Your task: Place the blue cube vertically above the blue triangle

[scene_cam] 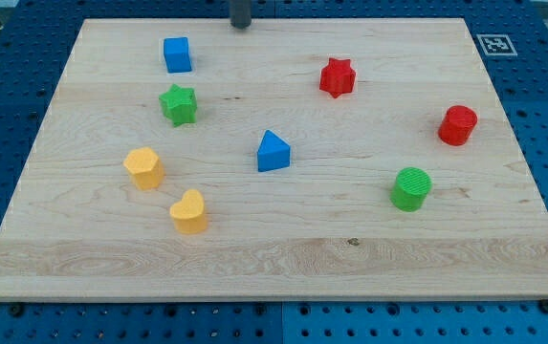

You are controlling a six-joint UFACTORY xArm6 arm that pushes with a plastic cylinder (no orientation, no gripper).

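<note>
The board (283,258) fills most of the view, a bare wooden sheet that looks smooth enough for small blocks to slide without much drag. My tip (241,26) sits at the view's top edge, just over the board's far rim; it is a plain rod with nothing to spread or pinch, and it touches no block. The blue triangle (273,152) lies well below my tip and a little toward the view's right. The blue cube (177,54) is near my tip, toward the view's left and slightly lower. I judge it light, rigid and apt to skate or spin if struck off-centre, so I would press flat against the middle of its left face and shove it rightward until it stands straight above the triangle. The green star (179,104) sits just below the cube and should stay out of that path. The red star (337,77) lies to my tip's lower right.
</note>
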